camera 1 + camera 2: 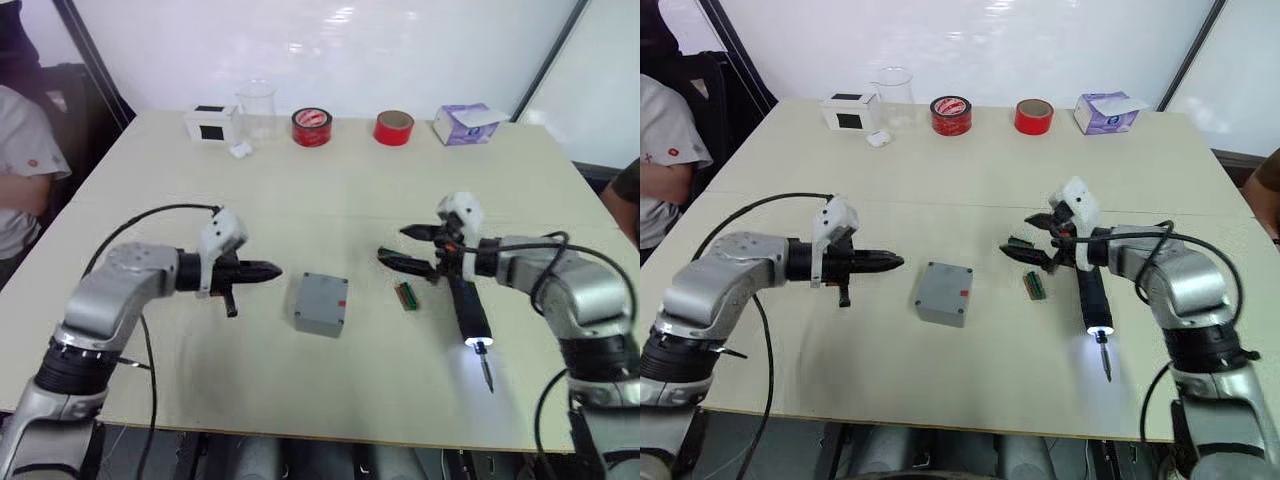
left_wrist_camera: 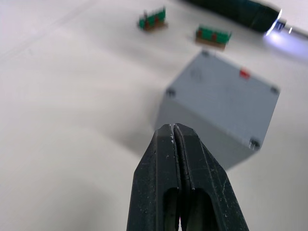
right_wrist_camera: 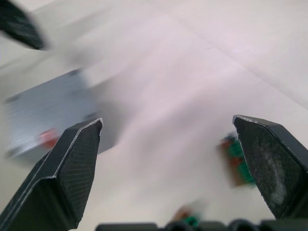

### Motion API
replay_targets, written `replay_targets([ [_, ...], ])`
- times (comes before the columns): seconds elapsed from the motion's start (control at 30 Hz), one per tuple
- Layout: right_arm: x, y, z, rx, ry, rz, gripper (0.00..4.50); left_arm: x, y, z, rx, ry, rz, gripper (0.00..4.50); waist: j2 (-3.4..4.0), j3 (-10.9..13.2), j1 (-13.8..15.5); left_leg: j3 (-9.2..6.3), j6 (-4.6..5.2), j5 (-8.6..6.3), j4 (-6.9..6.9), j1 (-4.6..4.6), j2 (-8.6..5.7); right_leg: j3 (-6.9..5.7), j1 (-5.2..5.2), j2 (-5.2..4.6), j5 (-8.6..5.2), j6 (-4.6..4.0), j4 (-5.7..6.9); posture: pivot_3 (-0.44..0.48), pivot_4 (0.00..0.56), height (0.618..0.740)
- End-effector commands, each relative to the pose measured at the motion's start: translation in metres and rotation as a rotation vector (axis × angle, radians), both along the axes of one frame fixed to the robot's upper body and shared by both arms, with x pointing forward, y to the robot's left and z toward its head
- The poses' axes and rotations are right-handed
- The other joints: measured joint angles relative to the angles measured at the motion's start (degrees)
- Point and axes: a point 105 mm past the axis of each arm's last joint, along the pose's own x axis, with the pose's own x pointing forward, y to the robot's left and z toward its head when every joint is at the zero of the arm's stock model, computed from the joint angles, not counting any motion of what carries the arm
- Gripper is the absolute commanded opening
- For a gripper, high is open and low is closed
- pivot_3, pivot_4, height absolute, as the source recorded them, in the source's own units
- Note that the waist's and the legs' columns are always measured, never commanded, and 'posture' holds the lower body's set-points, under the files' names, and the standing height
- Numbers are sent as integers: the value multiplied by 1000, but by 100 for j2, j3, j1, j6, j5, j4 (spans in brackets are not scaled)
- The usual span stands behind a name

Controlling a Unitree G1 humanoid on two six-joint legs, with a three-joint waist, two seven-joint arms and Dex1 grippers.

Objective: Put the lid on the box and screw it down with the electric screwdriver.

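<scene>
The grey box [image 1: 317,322] sits mid-table with the lid [image 2: 226,89] lying flat on top, a screw at each corner and a small red mark near one edge. My left gripper [image 1: 270,270] is shut and empty, its tips pointing at the box from a short way to its left. My right gripper [image 1: 411,248] is open and empty, hovering to the right of the box. The electric screwdriver [image 1: 468,305] lies on the table under my right wrist, its tip light [image 1: 477,345] glowing toward the front edge.
Two small green circuit pieces [image 1: 405,295] [image 1: 1018,243] lie between the box and the screwdriver. Along the back stand a white box with a black square [image 1: 211,123], a glass beaker [image 1: 257,108], two red tape rolls [image 1: 312,127] [image 1: 393,127] and a purple tissue box [image 1: 466,123]. A person [image 1: 20,170] sits at the left.
</scene>
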Motion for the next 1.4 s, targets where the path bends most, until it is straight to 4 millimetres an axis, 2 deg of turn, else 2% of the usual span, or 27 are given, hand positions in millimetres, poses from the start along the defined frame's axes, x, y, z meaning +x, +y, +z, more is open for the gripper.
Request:
replay_targets([
  [0.03, 22, -1, -12, -33, -51, -51, 4465, 3, -7, 15, -44, -34, -10, 0, 0, 1, 5, 0, 0, 0, 0, -1, -1, 0, 0, 0, 3, 6, 0, 0, 150, 740],
  [0.13, 30, 0, -23, -55, -52, -58, 3883, 2, -14, 18, -56, -38, -18, 0, 3, 2, -5, 1, 0, 0, 0, -5, -2, 0, -2, -1, 10, 19, -3, 0, 150, 740],
  [0.17, 32, 0, -25, -62, -53, -58, 3443, 0, -16, 19, -59, -39, -20, 0, 3, 2, -6, 2, 0, 0, -1, -6, -3, 1, -3, -1, 11, 19, -3, 0, 150, 740],
  [0.2, 33, 1, -26, -66, -56, -56, 3277, -1, -17, 19, -61, -38, -22, 0, 3, 2, -10, 3, 0, 0, -1, -6, -3, 2, -3, -2, 11, 19, -3, 0, 150, 740],
  [0.23, 34, 1, -26, -67, -58, -56, 2920, -2, -18, 20, -63, -39, -23, 0, 3, 2, -9, 2, 0, 0, -1, -6, -3, 2, -3, -2, 11, 19, -4, 0, 150, 740],
  [0.5, 41, 1, -29, -73, -68, -68, 2920, -11, -26, 25, -78, -32, -33, 0, 3, 2, -70, -2, -1, 1, -1, -5, -2, 2, -3, -2, 11, 19, 0, 0, 150, 740],
  [0.73, 45, 4, -31, -63, -67, -75, 2920, -9, -26, 22, -77, -28, -34, 0, 3, 2, -115, -3, -1, 1, -4, -3, -1, 2, -3, 0, 11, 20, 0, 0, 150, 740],
  [0.83, 46, 4, -30, -52, -72, -80, 2051, -9, -26, 20, -75, -25, -35, 0, 4, 3, -114, -3, -2, 1, -4, -3, -1, 2, -4, -1, 11, 19, 0, 0, 150, 740],
  [0.97, 46, 5, -32, -54, -72, -76, 352, -10, -26, 19, -75, -22, -35, 0, 4, 3, -111, -3, -3, 1, -4, -3, -1, 2, -3, -2, 11, 20, 0, 0, 150, 740],
  [1.0, 46, 6, -32, -52, -72, -75, 90, -10, -26, 18, -73, -21, -34, 0, 4, 3, -111, -3, -2, 1, -4, -4, -1, 2, -4, -2, 11, 20, 0, 0, 150, 740],
  [1.4, 45, 7, -31, -51, -71, -68, 90, -10, -26, 17, -75, -12, -30, 0, 4, 3, -112, -3, -2, 1, -4, -4, -1, 2, -3, -2, 11, 20, 0, 0, 150, 740],
])
